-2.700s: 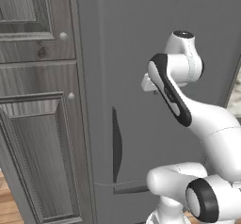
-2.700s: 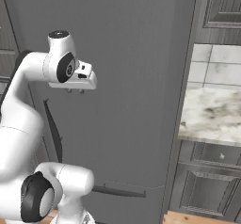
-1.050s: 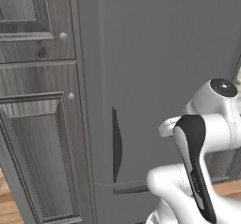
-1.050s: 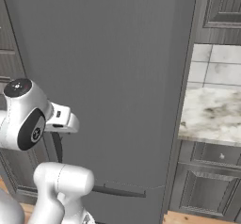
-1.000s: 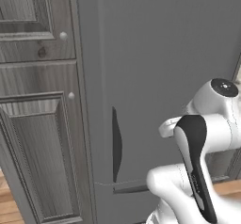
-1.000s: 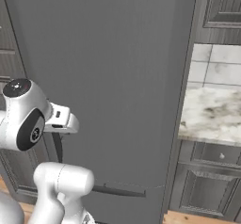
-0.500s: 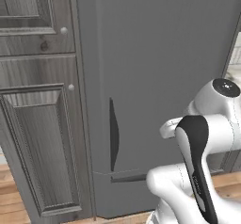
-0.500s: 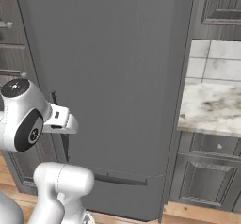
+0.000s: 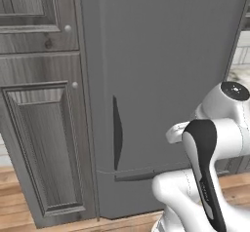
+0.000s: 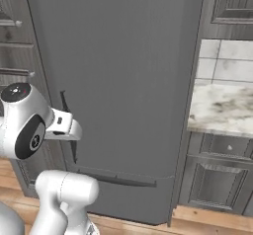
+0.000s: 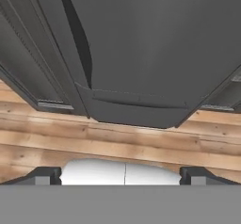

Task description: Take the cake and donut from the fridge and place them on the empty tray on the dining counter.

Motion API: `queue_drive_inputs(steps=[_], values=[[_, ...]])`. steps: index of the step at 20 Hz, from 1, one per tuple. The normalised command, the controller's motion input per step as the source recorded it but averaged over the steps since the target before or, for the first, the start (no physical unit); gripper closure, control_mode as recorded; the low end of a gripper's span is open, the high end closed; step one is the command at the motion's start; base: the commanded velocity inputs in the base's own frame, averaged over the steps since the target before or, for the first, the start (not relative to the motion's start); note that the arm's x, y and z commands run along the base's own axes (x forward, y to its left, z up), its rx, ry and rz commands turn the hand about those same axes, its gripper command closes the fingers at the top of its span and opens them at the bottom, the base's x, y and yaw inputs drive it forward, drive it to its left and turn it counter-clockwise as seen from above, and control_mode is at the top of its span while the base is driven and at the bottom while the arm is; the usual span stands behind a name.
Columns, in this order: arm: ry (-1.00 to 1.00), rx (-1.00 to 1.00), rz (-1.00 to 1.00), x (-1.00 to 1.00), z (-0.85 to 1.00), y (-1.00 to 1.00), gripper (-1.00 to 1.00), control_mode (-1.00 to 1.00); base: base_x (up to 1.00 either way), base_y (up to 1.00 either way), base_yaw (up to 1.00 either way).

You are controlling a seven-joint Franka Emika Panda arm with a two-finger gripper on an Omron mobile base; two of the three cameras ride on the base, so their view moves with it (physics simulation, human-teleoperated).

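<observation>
Gripper (image 11: 120, 177) jaws spread wide, holding nothing, aimed at the tall plain grey fridge (image 9: 161, 70), door shut. Its dark vertical handle (image 9: 117, 133) sits at nine o'clock on the door, above a lower drawer seam and wooden plank floor (image 11: 141, 143).

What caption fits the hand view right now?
Open gripper faces the closed fridge and its dark handle, above the wooden floor.

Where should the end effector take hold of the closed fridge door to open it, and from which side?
Probably the dark vertical handle near the left edge of the fridge door. It is a narrow upright strip, so come straight from the front with the open jaws placed either side of it, then pull outward.
</observation>
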Motion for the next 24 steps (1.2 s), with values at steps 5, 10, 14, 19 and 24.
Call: queue_drive_inputs(steps=[5, 10, 14, 19, 24], values=[[0.0, 0.0, 0.0, 0.0, 0.0, 0.0, -1.0, 1.0, -0.2, 0.37, 0.0], [0.0, 0.0, 0.0, 0.0, 0.0, 0.0, -1.0, 1.0, -0.22, 0.52, 0.0], [0.0, 0.0, 0.0, 0.0, 0.0, 0.0, -1.0, 1.0, -0.33, 0.53, 0.0], [0.0, 0.0, 0.0, 0.0, 0.0, 0.0, -1.0, 1.0, -0.43, 0.34, 0.0], [0.0, 0.0, 0.0, 0.0, 0.0, 0.0, -1.0, 1.0, -0.49, 0.14, 0.0]])
